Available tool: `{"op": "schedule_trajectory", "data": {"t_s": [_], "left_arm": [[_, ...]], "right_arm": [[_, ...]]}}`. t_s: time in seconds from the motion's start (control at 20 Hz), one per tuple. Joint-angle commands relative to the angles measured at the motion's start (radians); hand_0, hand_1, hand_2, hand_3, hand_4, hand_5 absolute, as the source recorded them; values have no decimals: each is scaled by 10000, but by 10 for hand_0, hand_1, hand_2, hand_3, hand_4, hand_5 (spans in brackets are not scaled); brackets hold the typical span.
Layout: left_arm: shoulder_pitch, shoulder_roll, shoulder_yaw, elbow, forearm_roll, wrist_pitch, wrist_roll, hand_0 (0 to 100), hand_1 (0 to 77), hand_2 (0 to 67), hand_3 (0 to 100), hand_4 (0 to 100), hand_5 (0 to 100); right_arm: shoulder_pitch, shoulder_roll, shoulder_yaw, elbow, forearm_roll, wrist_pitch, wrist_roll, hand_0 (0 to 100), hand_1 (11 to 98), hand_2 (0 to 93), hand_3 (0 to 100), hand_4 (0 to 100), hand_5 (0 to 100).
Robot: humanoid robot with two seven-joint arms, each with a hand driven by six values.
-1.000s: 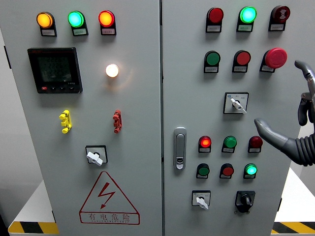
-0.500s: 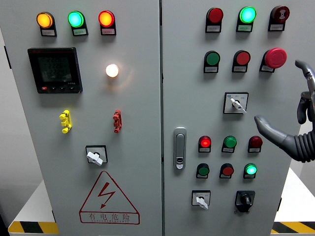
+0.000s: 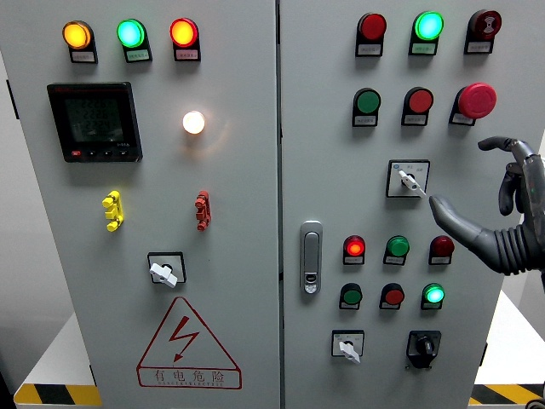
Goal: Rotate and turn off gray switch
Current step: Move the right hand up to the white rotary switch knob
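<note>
Right hand: one dark grey, fingered hand, entering from the right edge at mid-height. Base of the thumb ribbed, low at the right border. Thumb long and tapered, stretched leftward and slightly upward, its tip the leftmost part of the hand. Remaining fingers raised above the thumb, bent at the knuckles and hooked leftward; one more finger hangs curled downward behind them. Wide gap between thumb and upper fingers; nothing held. Forearm cut off by the frame.

Left arm: not shown.
</note>
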Motion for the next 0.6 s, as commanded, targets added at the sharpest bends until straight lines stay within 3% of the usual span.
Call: {"op": "schedule_trajectory", "data": {"t_s": [0.0, 0.55], "left_arm": [[0, 0, 0, 0, 5, 0, 0, 885, 0, 133, 188, 82, 109], [0, 15, 0, 0, -10, 0, 0, 885, 0, 133, 188, 82, 109]], "right_arm": [[99, 1, -58, -219, 0, -35, -136, 0, 368, 624, 979, 1000, 1000], [421, -15, -594, -879, 0, -112, -534, 0, 362, 659, 974, 1000, 1000]]}}
